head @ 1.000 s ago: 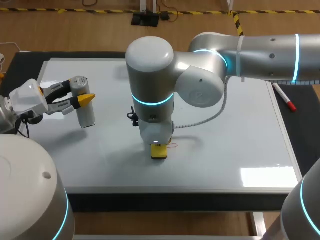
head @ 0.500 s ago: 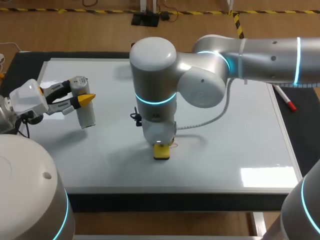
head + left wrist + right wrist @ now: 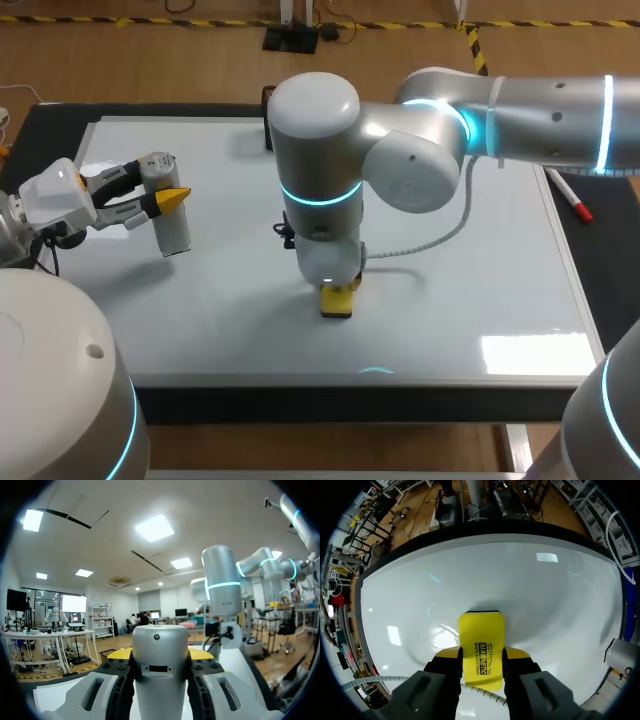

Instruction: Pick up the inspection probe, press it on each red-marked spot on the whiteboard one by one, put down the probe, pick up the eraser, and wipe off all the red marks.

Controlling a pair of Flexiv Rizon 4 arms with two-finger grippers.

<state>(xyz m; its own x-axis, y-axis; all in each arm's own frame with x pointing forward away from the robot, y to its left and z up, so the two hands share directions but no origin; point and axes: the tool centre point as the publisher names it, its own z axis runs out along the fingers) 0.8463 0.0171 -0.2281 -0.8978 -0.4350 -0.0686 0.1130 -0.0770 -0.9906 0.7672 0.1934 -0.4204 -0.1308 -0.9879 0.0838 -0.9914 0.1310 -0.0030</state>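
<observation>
Whiteboard [image 3: 480, 290], wiping step, just in front of its middle
Eraser [image 3: 337, 300] is pinched flat on the board by the right gripper [image 3: 481, 655]. The probe [image 3: 172, 225] is clamped in the left gripper [image 3: 155, 185] over the left edge. Even pressure should be applied.

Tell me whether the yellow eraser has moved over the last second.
Yes. The eraser, held in the right gripper, has slid rightward across the whiteboard, toward the edge where the red marker lies.
</observation>
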